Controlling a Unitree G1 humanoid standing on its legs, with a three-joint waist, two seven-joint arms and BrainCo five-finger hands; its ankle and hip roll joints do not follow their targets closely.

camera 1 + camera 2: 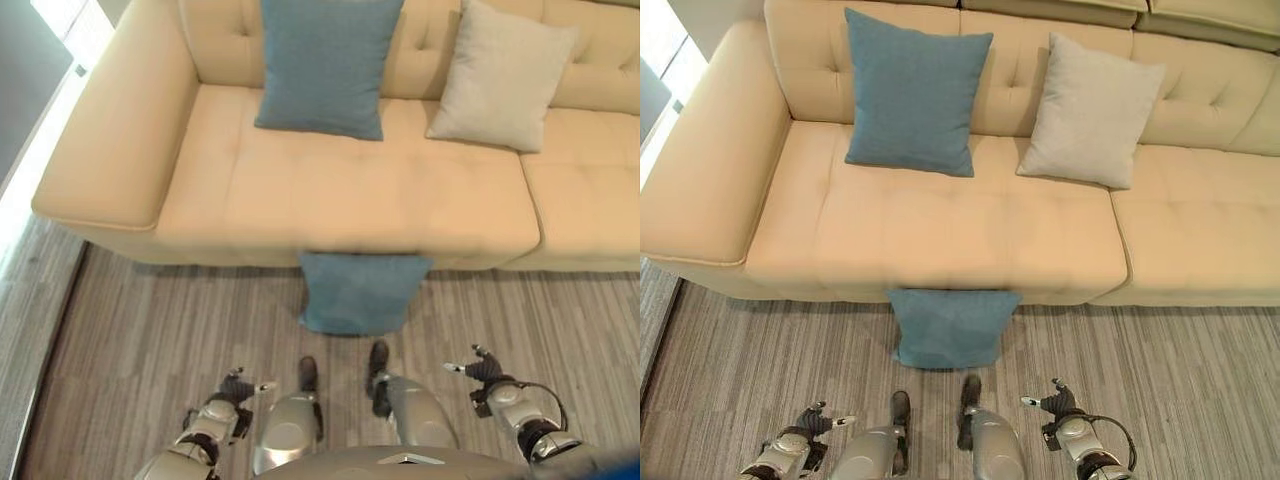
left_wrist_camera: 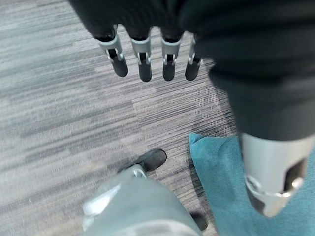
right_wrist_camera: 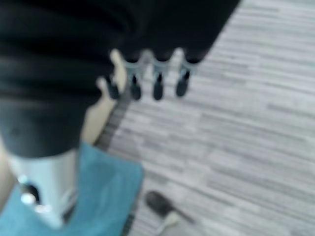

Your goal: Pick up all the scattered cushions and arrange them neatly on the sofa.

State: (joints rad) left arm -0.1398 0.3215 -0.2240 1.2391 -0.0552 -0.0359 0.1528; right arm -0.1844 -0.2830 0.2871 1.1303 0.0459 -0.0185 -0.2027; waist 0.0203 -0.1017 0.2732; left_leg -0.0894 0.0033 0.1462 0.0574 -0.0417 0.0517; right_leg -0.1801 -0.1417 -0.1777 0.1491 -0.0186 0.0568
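Observation:
A blue cushion [image 1: 360, 292] lies on the floor, leaning against the front of the beige sofa [image 1: 330, 200]; its corner also appears in the left wrist view as the blue cushion [image 2: 221, 182]. On the sofa seat a second blue cushion [image 1: 325, 65] and a light grey cushion [image 1: 500, 75] stand against the backrest. My left hand [image 1: 232, 392] hangs low at the lower left, open and holding nothing, fingers [image 2: 143, 61] straight. My right hand [image 1: 485, 372] hangs at the lower right, also open and holding nothing, fingers [image 3: 157, 81] extended. Both hands are well short of the floor cushion.
The grey striped carpet [image 1: 150, 340] spreads in front of the sofa. The sofa's left armrest [image 1: 110, 130] stands at the left, with a bright strip of floor [image 1: 30, 170] beyond it. A second seat section [image 1: 590, 190] continues to the right.

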